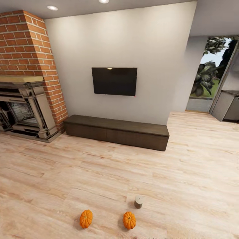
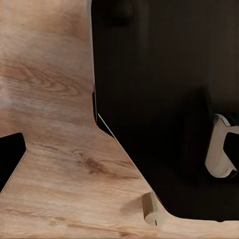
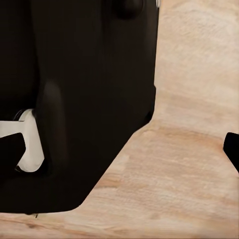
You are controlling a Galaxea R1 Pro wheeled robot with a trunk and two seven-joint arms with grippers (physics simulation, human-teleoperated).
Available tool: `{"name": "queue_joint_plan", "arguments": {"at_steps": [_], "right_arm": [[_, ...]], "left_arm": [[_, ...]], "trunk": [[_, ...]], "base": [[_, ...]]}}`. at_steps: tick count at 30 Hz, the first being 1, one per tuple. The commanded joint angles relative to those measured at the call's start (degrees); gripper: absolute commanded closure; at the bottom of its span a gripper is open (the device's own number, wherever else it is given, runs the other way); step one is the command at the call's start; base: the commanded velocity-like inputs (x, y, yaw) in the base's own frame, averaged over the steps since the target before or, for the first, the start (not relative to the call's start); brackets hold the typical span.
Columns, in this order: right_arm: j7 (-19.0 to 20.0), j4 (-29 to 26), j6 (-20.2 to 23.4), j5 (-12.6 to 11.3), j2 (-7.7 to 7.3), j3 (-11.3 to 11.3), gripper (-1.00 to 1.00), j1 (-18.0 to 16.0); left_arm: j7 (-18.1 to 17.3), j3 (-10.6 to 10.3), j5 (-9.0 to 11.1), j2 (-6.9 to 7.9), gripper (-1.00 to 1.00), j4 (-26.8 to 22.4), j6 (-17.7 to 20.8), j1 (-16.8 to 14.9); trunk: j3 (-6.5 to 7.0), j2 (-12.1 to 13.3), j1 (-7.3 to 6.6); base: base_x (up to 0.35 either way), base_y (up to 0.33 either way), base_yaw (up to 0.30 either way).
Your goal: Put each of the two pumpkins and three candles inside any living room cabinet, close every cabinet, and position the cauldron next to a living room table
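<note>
Down on the pale wood floor (image 1: 186, 159), near the bottom of the head view: two pumpkins, one at left (image 1: 86, 218) and one at right (image 1: 129, 220), well apart from each other, both orange, ribbed, lying on their own. Just beside the right pumpkin, slightly farther from the camera: a candle (image 1: 138, 202), stubby, grey, upright, not touching it. Seen also in the left wrist view: a small pale cylinder (image 2: 151, 208) on the floor at the edge of the robot's dark body (image 2: 164, 99); whether another candle, cannot tell.

Farther back, against the white wall (image 1: 126, 39): the cabinet (image 1: 117, 131), long, low, dark brown, every front flush and closed. Mounted above it: a black television (image 1: 114, 81). Off to the left: a brick chimney (image 1: 28, 43) over a metal-framed fireplace (image 1: 25, 111). To the right: a doorway with greenery (image 1: 209, 73) beyond, and a grey counter unit (image 1: 227, 106).

As for the end effectors: two dark fingertips in each wrist view, one at each side border, one over bare floor and the other over the robot's own body, touching nothing, holding nothing visible. Both stand wide open.
</note>
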Motion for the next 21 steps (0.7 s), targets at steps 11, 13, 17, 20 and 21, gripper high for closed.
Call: {"name": "queue_joint_plan", "arguments": {"at_steps": [11,13,17,20,21], "right_arm": [[0.02,0.06,-0.18,0.03,0.00,0.01,-1.00,-0.05],[0.02,0.06,-0.22,0.03,0.00,0.05,-1.00,-0.05],[0.02,0.06,-0.27,0.03,0.00,0.01,-1.00,-0.05],[0.02,0.06,-0.31,0.03,0.00,0.00,-1.00,-0.05],[0.02,0.06,-0.32,0.03,0.00,-0.01,-1.00,-0.05]], "left_arm": [[-0.03,-0.10,-0.03,0.10,-1.00,-0.09,-0.09,0.02],[-0.03,-0.09,0.00,0.07,-1.00,-0.09,-0.08,0.02],[0.21,-0.04,-0.05,-0.02,-1.00,-0.09,-0.07,0.02],[0.41,-0.03,-0.08,-0.06,-1.00,-0.09,-0.07,0.02],[0.44,-0.02,-0.10,-0.06,-1.00,-0.09,-0.07,0.02]], "trunk": [[-0.50,-0.08,0.02],[-0.56,-0.08,0.02],[-0.63,-0.08,0.02],[-0.64,-0.08,0.02],[-0.65,-0.08,0.02]], "base": [[0.000,0.000,-0.256],[0.000,0.000,-0.262],[0.000,0.000,-0.270],[0.000,-0.009,-0.275],[0.000,-0.057,-0.276]]}}
